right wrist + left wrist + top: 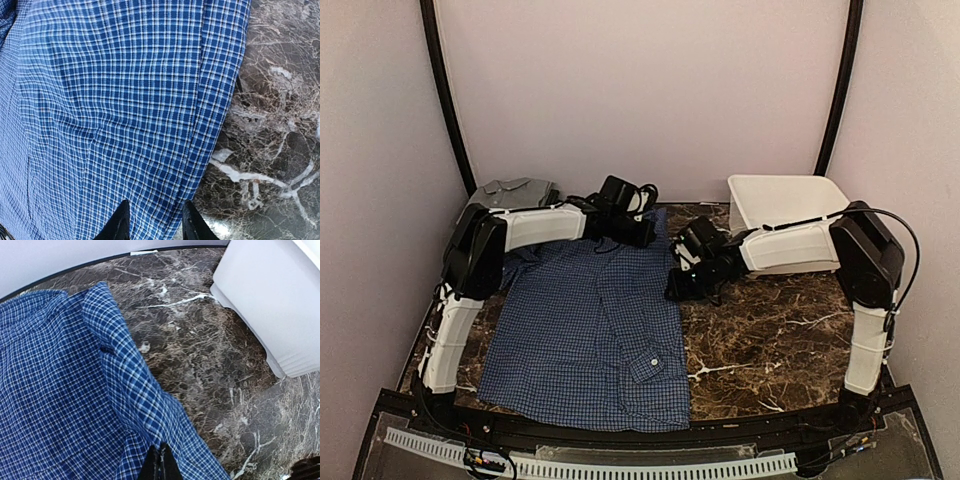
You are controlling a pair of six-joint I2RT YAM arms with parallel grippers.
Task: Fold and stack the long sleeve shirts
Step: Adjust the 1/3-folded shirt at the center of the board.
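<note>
The dark marble table (770,350) is mostly covered on its left half by the blue checked shirt (585,340), spread flat with a sleeve's buttoned cuff near the front edge. A white tub (785,205) sits at the back right, well clear of the cloth. The grey shirt (510,190) is bunched in the back left corner, half hidden behind the left arm. The left gripper (160,462) is pinched tight on the blue shirt's far right edge, and the cloth lifts up to it. The right gripper (156,222) hangs over the shirt's right edge, jaws partly apart, nothing clamped.
</note>
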